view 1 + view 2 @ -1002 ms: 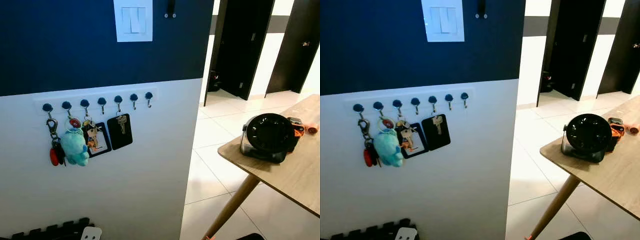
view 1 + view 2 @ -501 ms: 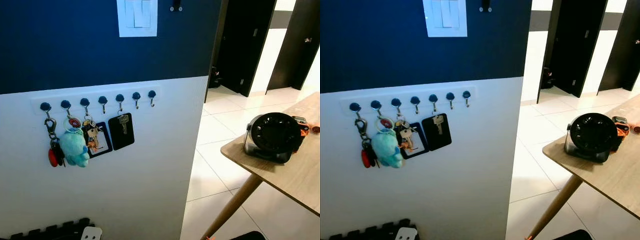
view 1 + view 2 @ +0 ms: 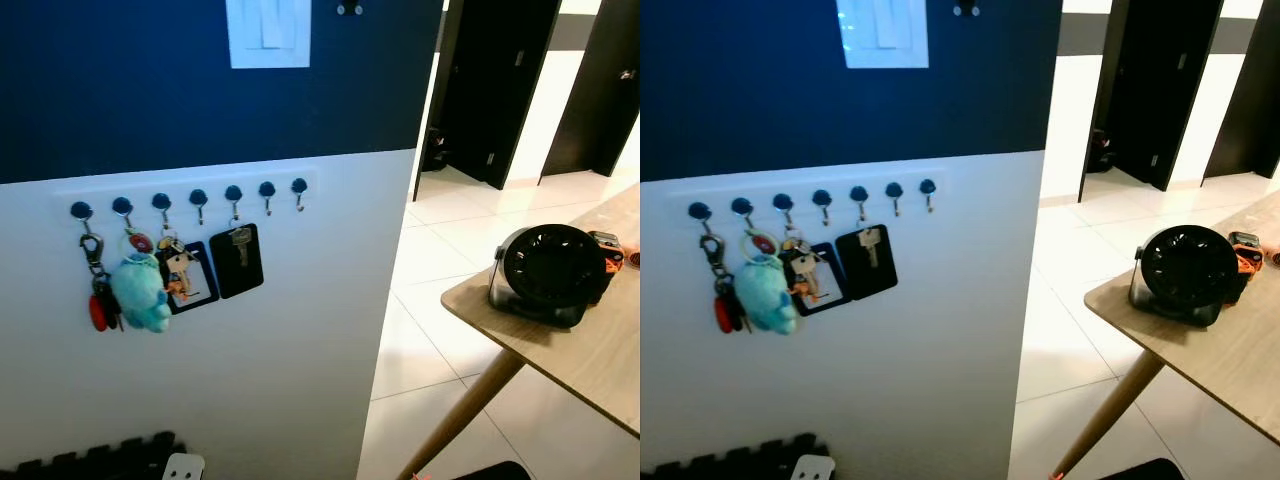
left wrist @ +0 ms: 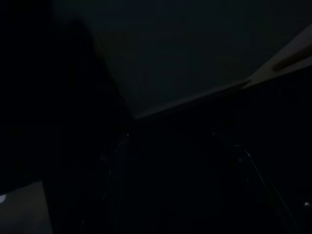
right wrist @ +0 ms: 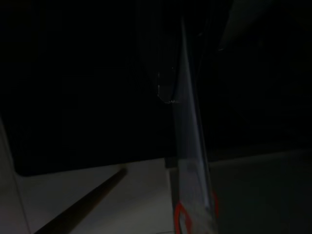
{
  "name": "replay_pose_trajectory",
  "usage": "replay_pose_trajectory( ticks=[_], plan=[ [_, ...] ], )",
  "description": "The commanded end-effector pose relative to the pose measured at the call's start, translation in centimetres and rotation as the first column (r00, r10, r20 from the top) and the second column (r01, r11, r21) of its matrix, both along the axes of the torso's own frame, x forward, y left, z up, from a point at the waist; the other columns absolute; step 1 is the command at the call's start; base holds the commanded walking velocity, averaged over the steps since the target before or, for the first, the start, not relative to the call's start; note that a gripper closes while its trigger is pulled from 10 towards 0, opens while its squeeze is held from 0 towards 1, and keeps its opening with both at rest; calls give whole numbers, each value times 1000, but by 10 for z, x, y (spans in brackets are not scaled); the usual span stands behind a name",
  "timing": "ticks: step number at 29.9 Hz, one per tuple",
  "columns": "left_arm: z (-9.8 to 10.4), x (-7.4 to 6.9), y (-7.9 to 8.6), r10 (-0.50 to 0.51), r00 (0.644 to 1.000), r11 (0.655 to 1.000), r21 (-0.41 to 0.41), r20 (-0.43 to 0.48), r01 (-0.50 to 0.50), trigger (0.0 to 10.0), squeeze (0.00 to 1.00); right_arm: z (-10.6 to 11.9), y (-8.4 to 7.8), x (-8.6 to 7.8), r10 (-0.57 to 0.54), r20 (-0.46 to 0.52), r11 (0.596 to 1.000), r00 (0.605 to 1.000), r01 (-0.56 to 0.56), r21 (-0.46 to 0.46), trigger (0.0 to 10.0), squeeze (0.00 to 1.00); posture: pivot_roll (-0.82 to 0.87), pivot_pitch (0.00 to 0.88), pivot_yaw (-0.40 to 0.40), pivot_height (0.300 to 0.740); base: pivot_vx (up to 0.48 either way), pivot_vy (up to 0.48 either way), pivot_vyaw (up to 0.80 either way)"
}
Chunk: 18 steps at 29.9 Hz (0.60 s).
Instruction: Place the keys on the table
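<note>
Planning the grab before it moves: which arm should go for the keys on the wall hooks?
Probably the left. The keys hang on the hook rail to the robot's left, while the table stands to its right. Both arms have barely moved, so neither claw has a head start.

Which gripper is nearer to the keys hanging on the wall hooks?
Left, probably. The keys hang toward the robot's left, the table stands to its right. Both arms are moving in dark wrist views, so neither distance can be judged.
</note>
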<state>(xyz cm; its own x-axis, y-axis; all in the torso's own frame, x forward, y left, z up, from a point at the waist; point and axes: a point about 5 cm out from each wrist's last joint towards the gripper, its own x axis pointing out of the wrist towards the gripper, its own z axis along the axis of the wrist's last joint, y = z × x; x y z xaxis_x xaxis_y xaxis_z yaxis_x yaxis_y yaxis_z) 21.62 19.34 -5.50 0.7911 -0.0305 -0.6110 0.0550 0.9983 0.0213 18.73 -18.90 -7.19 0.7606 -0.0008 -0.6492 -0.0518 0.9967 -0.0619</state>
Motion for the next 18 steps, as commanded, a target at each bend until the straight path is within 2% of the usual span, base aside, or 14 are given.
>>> replay_pose_trajectory(
  ticks=[1, 5, 18],
  plan=[
    [-4, -5, -2, 1, 1000, 1000, -3, -26, -1, 10000, 0, -3, 0, -4, -8, -22, 1000, 1000, 9, 9, 10000, 0, 44, 35, 5, 740, 0, -345, 0],
    [-4, -5, -1, 4, 1000, 1000, -1, -29, -4, 10000, 0, -3, 1, -5, -9, -23, 1000, 1000, 9, 10, 10000, 0, 43, 35, 6, 740, 0, -329, 0],
    [-5, -6, 0, 11, 999, 1000, -3, -41, -11, 10000, 0, -4, 0, -6, -11, -33, 1000, 999, 11, 8, 10000, 0, 43, 36, 6, 740, 0, 0, 0]
  ],
)
